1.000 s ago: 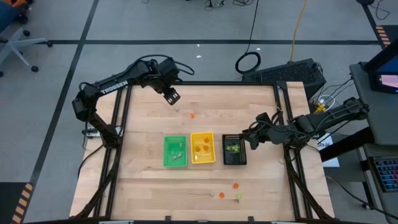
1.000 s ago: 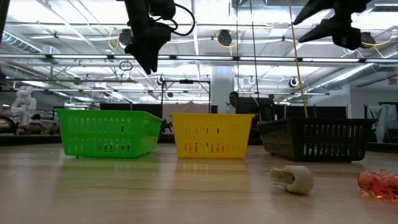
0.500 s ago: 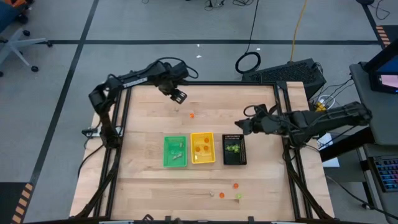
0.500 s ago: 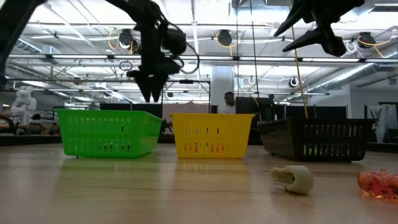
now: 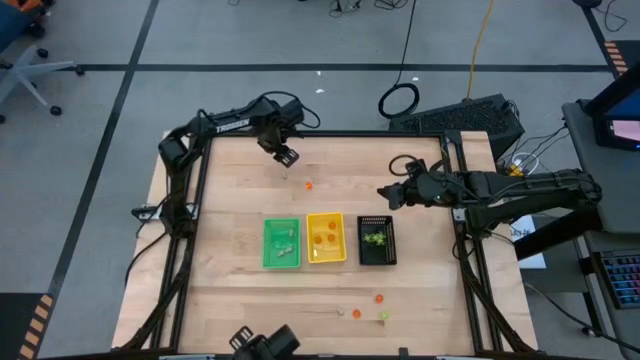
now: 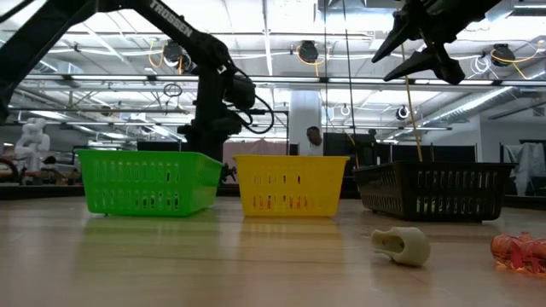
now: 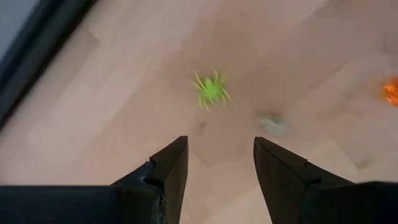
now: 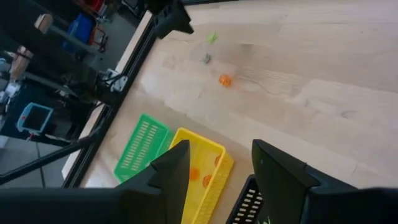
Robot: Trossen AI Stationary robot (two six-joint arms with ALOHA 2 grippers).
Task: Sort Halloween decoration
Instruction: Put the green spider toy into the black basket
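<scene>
Hovering over the far part of the bench (image 5: pixel 230 300), the left gripper (image 5: pixel 285 155) was recorded with fingers spread and empty above a yellow-green spider trinket (image 7: pixel 211 89), a pale grey trinket (image 7: pixel 272 124) and an orange trinket (image 5: pixel 308 185). The right gripper (image 5: pixel 385 194) was held wide and empty beyond the black tray (image 5: pixel 377 240). Sorted trinkets were noted in the green tray (image 5: pixel 281 244) and yellow tray (image 5: pixel 326 238). Four loose trinkets (image 5: pixel 368 308) were listed near the front edge.
</scene>
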